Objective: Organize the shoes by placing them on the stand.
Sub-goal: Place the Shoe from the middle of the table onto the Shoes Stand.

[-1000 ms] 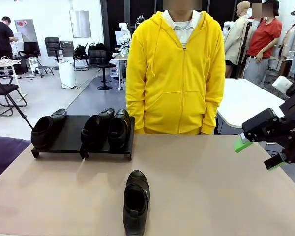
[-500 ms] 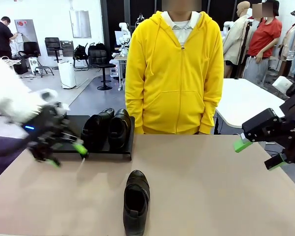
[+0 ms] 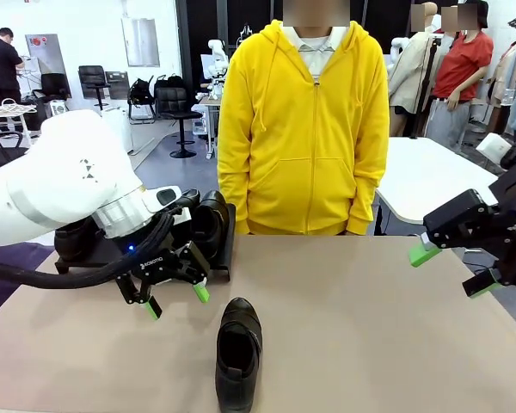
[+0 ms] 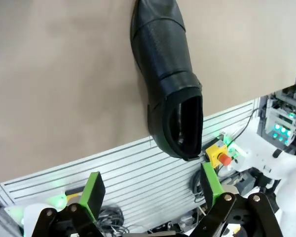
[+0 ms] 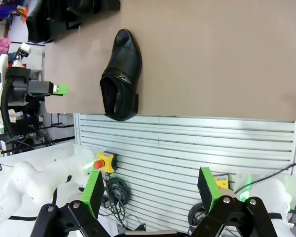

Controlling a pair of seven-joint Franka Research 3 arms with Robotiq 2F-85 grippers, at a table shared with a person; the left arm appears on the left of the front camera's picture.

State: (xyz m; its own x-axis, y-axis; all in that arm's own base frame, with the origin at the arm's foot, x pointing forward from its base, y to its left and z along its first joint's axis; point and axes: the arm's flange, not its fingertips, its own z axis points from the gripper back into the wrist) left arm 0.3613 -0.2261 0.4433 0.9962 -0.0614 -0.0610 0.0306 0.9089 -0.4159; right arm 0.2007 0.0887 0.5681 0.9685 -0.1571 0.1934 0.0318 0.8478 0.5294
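Observation:
One black loafer (image 3: 239,351) lies loose on the tan table near the front edge, toe pointing at the person. My left gripper (image 3: 175,299) hangs open just left of and behind it, in front of the stand (image 3: 224,251). The left wrist view has the same shoe (image 4: 170,84) ahead of the open left gripper (image 4: 152,190), nothing between the fingers. On the black stand sit other shoes: one at its left end (image 3: 71,240), two at its right end (image 3: 211,217), partly hidden by my left arm. My right gripper (image 3: 452,268) hovers open at the table's right edge; its wrist view shows the loose shoe (image 5: 121,74).
A person in a yellow hoodie (image 3: 305,129) stands at the far edge of the table, hands down. A purple cloth (image 3: 0,267) lies at the left. A white table (image 3: 430,176) stands behind on the right.
My left arm has swung in from the left and moved right, past the front of the stand, to a spot close to the loose shoe. The right arm and the shoes stayed put.

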